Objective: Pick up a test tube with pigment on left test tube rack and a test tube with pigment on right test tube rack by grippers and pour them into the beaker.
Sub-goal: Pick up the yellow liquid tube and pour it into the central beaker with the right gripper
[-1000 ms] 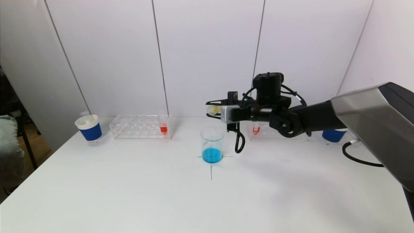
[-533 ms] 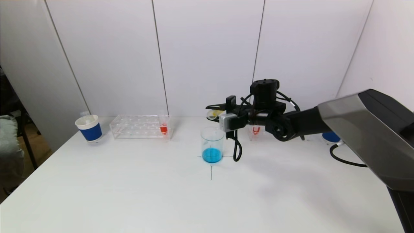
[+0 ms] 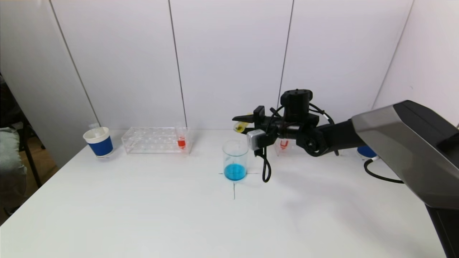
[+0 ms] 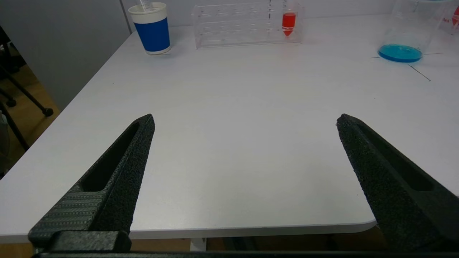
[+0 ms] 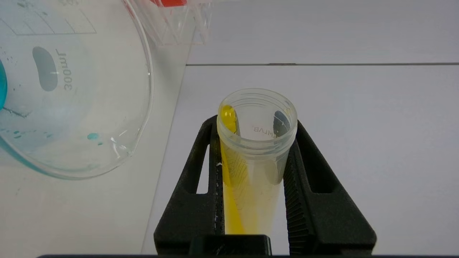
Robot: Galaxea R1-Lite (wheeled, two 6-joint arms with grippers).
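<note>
Your right gripper (image 3: 241, 122) is clamped on a test tube (image 3: 241, 126) of yellow pigment, just above and beside the beaker (image 3: 235, 159) rim.

In the head view you see the tube tipped near the frame's centre, its open mouth toward the beaker, which stands at mid-frame with blue liquid at its bottom. Your right wrist view shows both fingers (image 5: 200, 172) pressing the tube's sides, yellow streaking up to its lip. Your left gripper (image 4: 244, 120) hangs spread wide and empty over the table's near edge (image 4: 229, 150). One red tube (image 3: 181, 140) stands in the left rack (image 3: 154, 140), left of centre.
</note>
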